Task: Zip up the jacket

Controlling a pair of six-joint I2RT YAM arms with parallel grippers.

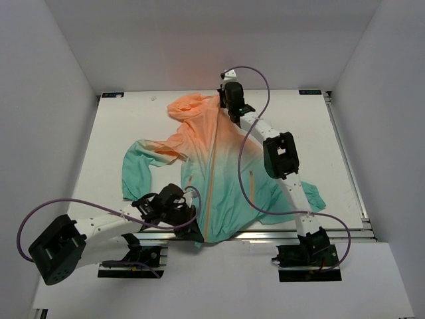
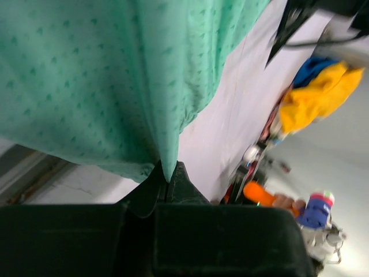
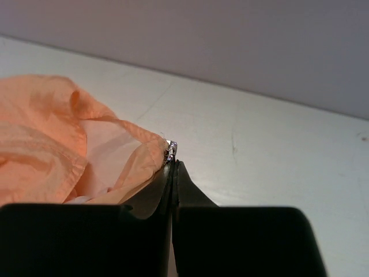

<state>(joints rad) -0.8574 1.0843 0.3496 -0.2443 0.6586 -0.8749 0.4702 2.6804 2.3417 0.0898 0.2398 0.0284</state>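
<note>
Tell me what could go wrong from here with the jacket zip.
1. The right gripper pinches the zipper pull only at its very fingertips, so the pull could slip out.
2. The left gripper grips just a narrow fold of the jacket hem; a harder tug might free it and slacken the zipper line.
3. The right arm's cable hangs over the fabric and might drag it.

Pretty clearly a robotics lab cell, not anybody's home. There's a white table (image 1: 133, 123) boxed in by plain white panels (image 1: 60, 80), with aluminium rails (image 1: 350, 173) along its edges. A left arm (image 1: 106, 229) and a right arm (image 1: 281, 154) are bolted at the near side, with purple cables (image 1: 240, 166) looping around. The left wrist view catches blurry lab clutter past the table, like a yellow cloth heap (image 2: 317, 98).
</note>
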